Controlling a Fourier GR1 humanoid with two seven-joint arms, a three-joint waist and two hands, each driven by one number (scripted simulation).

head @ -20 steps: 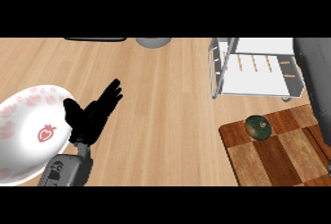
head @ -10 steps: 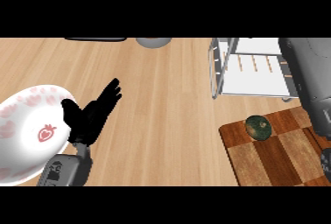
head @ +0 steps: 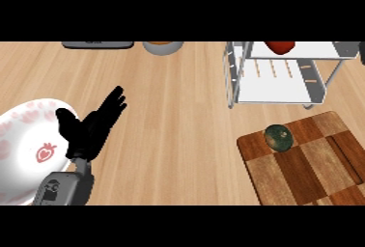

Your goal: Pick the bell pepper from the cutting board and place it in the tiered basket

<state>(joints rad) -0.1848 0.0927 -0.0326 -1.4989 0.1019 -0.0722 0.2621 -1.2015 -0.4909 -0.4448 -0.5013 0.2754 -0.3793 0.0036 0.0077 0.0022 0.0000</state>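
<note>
— Left hand (head: 91, 129): what is it doing?
— Fingers straight, holding nothing, at nine o'clock just beside the plate (head: 21, 144). No right hand shows.
— Biggest things first?
— Counter (head: 171, 96), then cutting board (head: 314, 169) at four o'clock, tiered basket (head: 285, 77) at one o'clock.
— And the bell pepper (head: 279, 137)?
— Red, lying on the basket's upper shelf.

bell pepper (head: 279, 137) in tiered basket, behind cutting board (head: 306, 169)

One head view looks steeply down (single camera) at the counter (head: 178, 120).
</note>
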